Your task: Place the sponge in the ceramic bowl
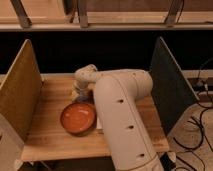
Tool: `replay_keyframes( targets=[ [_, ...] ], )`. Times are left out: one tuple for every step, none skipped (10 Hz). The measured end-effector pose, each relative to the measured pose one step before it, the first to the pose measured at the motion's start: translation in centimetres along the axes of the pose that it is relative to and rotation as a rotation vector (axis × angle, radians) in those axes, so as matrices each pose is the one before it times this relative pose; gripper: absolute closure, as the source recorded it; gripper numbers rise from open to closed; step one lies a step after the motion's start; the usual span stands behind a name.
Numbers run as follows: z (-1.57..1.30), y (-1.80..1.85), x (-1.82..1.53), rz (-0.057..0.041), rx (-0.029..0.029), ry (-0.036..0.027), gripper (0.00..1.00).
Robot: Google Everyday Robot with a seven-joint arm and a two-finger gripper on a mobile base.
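Note:
The ceramic bowl [78,118], orange-red and glossy, sits on the wooden table [50,135] left of centre. My white arm reaches in from the lower right, and its bulk hides the table's middle. The gripper [79,93] hangs at the arm's end, just above the bowl's far rim. A small pale-blue patch that looks like the sponge [75,94] shows right at the gripper's tip. I cannot tell whether the gripper holds it. The bowl's inside looks empty.
A tall tan panel [20,95] walls the table's left side and a dark panel [167,85] walls the right. Pale shelving runs behind the table. Cables [197,135] lie on the floor at the right.

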Motion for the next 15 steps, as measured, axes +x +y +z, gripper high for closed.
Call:
replay_keyframes(
  targets=[
    [0.349, -0.144, 0.195, 0.00087, -0.00748, 0.00272, 0.3],
    [0.203, -0.248, 0.037, -0.00376, -0.00214, 0.00178, 0.42],
    [0.043, -0.18, -0.067, -0.00539, 0.00189, 0.00138, 0.51],
    [0.004, -0.134, -0.169, -0.01211, 0.00378, 0.00242, 0.63],
    [0.035, 0.055, -0.193, -0.01329, 0.00169, 0.00113, 0.73],
    [-0.059, 0.085, -0.293, -0.01242, 0.00189, -0.00234, 0.83],
    [-0.12, 0.072, -0.316, -0.01335, 0.00358, -0.00439, 0.91],
    [-0.66, 0.05, -1.044, -0.03644, 0.01616, -0.02114, 0.99],
    [-0.846, -0.003, -1.112, -0.03708, 0.01766, -0.0233, 1.0],
    [-1.451, 0.049, -1.786, -0.055, 0.0266, -0.03693, 1.0],
    [-1.712, 0.193, -1.796, -0.05735, 0.0267, -0.03723, 1.0],
    [-1.58, 0.291, -1.534, -0.04691, 0.02114, -0.0326, 1.0],
    [-1.37, 0.564, -1.08, -0.03814, 0.01308, -0.02501, 1.0],
    [-0.952, 0.597, -0.506, -0.01831, 0.00502, -0.01411, 1.0],
    [-1.389, 0.96, -0.031, -0.01699, 0.00636, -0.00758, 1.0]
  ],
)
